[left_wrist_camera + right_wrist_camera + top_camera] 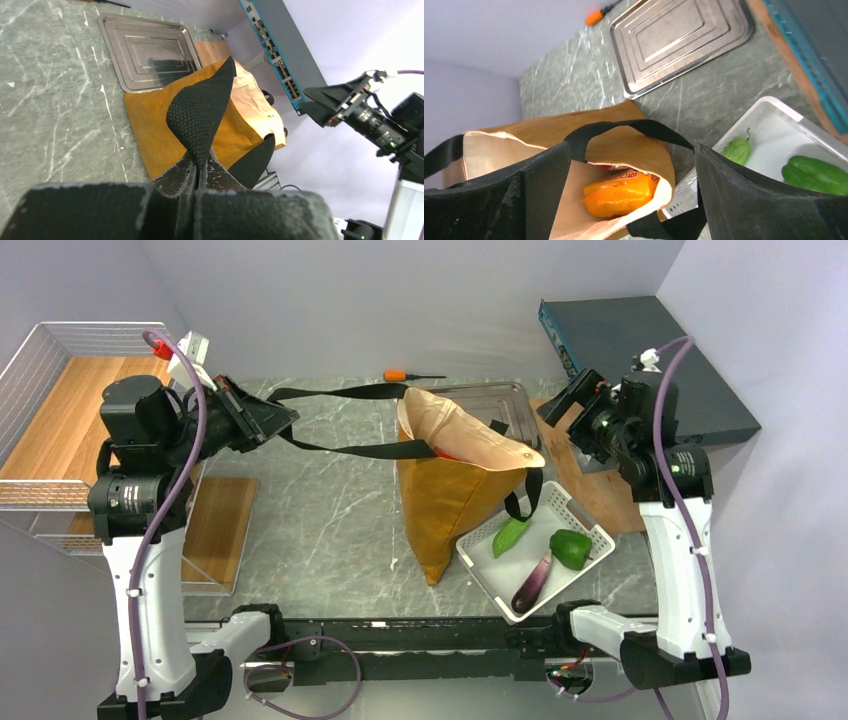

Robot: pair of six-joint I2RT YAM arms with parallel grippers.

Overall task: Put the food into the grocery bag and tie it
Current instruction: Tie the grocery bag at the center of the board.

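Overhead, the left hand [278, 422] is clamped on one black strap [345, 450], which runs taut leftward from the grocery bag [450, 510]. The bag stands leaning on the worktop [320, 530]. The right hand [560, 405] hangs spread beside the bag's mouth, holding nothing.

Left wrist: webbing is pinched between closed fingers [170, 182]; a harder pull could topple the bag.

Right wrist: an orange snack packet [621, 192] lies inside near the lip and might slide out. The other strap [624, 127] is slack and easily missed.
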